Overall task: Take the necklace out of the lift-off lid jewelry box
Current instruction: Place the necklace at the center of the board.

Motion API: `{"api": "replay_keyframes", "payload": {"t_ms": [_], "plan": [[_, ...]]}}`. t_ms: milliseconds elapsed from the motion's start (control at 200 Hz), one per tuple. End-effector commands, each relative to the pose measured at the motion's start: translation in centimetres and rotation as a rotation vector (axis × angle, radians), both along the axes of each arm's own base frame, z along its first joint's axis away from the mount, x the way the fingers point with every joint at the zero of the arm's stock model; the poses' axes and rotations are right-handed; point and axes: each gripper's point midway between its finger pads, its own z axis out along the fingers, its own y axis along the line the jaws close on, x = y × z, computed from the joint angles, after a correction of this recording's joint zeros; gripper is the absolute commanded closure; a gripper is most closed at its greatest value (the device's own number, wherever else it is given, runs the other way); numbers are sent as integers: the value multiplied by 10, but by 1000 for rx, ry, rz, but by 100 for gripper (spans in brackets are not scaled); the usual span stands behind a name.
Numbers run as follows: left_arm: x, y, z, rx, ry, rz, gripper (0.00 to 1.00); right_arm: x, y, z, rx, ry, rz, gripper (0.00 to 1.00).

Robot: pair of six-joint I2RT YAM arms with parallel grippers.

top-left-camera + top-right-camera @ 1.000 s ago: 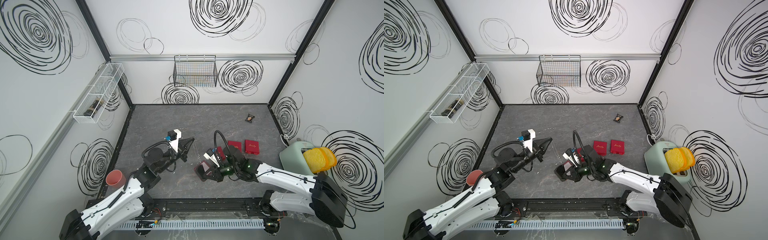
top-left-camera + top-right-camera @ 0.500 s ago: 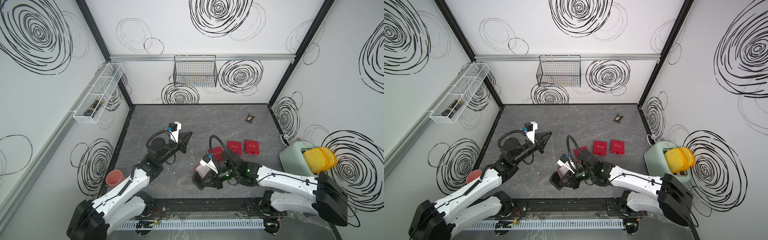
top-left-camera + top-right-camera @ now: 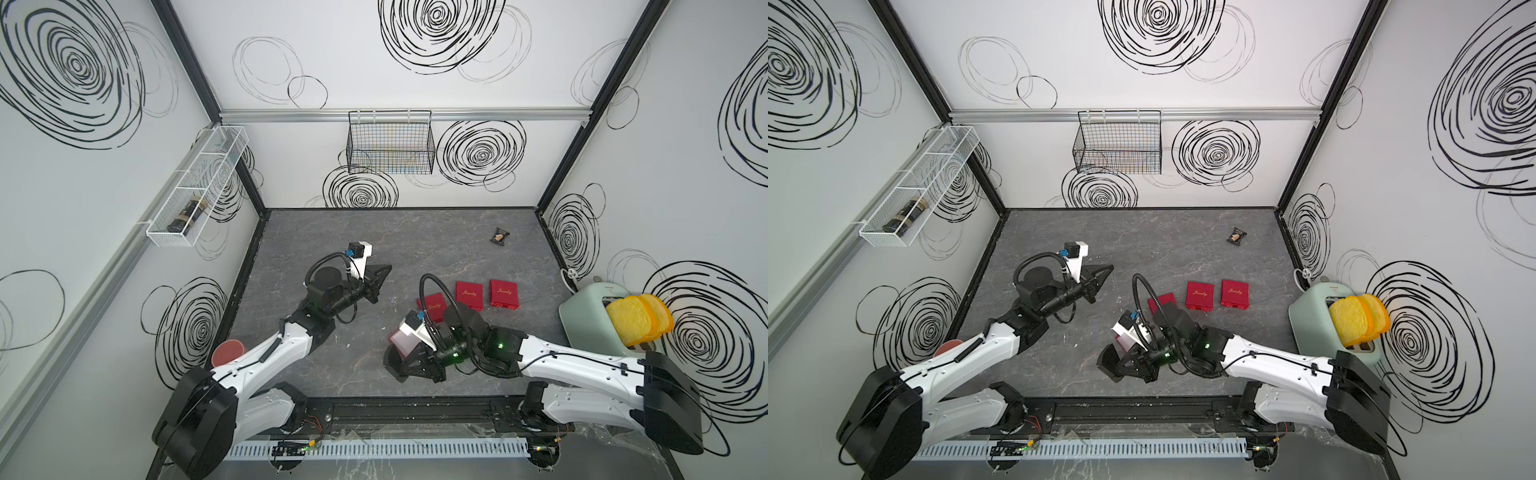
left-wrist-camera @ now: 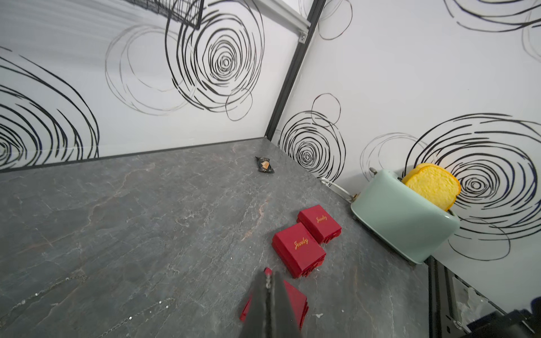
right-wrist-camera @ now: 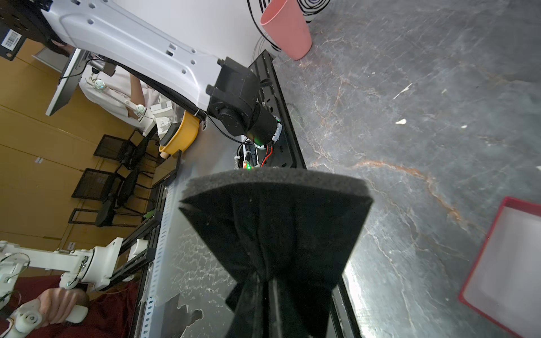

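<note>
Left claw point(image 3: 385, 270) closed, right claw point(image 3: 401, 365) clamping black foam insert point(image 5: 272, 222), now drawn closer to the near edge, shut jewelry boxes point(image 3: 468, 294) beyond, toaster point(image 3: 582, 320) right, necklace chain point(image 4: 131, 317) on surface point(image 3: 415, 232)

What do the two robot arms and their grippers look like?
Left arm and right arm: white links, black joints. Left gripper and right gripper: black triangular fingers. Each wrist carries a white camera block and a looping black ribbed cable. Green lights glow on the right arm.
</note>
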Motion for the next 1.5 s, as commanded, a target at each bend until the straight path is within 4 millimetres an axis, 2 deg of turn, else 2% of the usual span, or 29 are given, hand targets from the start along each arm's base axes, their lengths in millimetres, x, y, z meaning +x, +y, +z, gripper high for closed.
{"api": "replay_keyframes", "payload": {"t_ms": [0,130,425,670,835,1016,1151,1291,1491], "plan": [[3,-7,3,-30,-14,-33,100,8,-3,21,41,-41,-49,89],[8,-14,-21,0,39,-45,100,12,-11,27,64,-62,-85,89],[20,-29,-59,70,147,-58,100,32,-31,45,133,-118,-215,89],[23,-52,-89,148,221,-117,100,43,-42,42,130,-102,-276,89],[21,-64,-94,164,224,-134,100,45,-45,39,128,-93,-293,89],[19,-83,-84,190,199,-188,100,47,-48,37,134,-93,-304,89],[26,-90,-77,197,194,-176,100,48,-51,36,130,-91,-312,89],[36,-77,-78,193,226,-114,100,50,-52,34,125,-89,-320,89],[51,-11,-92,77,333,22,100,50,-55,27,109,-84,-330,89]]}}
